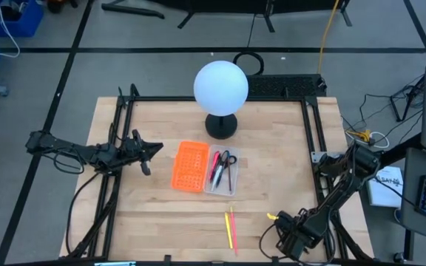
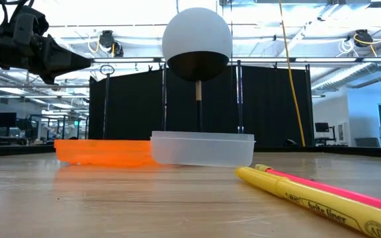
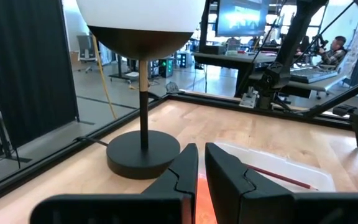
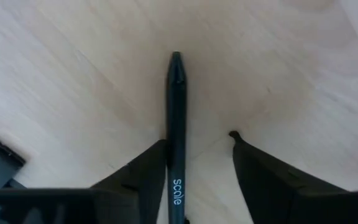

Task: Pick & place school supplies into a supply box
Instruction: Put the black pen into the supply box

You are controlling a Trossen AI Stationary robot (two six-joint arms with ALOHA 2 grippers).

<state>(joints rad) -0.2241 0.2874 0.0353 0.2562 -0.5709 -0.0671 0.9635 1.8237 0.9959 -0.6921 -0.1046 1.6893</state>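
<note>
The job is partly done. The clear supply box [image 1: 229, 185] sits in front of the round white lamp [image 1: 220, 89], touching the orange panel [image 1: 188, 167]. Inside the supply box lie the scissors [image 1: 226, 158] and some pens; one looks pink-red and the others dark, but I cannot count them.

Still out on the tabletop [image 1: 154, 222] are a yellow highlighter [image 2: 309, 198] and a pink pen [image 2: 339, 190], side by side, a bit nearer the front edge than the supply box.

The right end effector [image 4: 197, 155] is low near the front right corner, well apart from the supply box. Its fingers stand wide, and a black pen [image 4: 176, 124] lies between them, against one finger. I think it is not gripped yet.

The left end effector [image 1: 148, 151] waits just beside the orange panel, fingers nearly closed, holding nothing.
</note>
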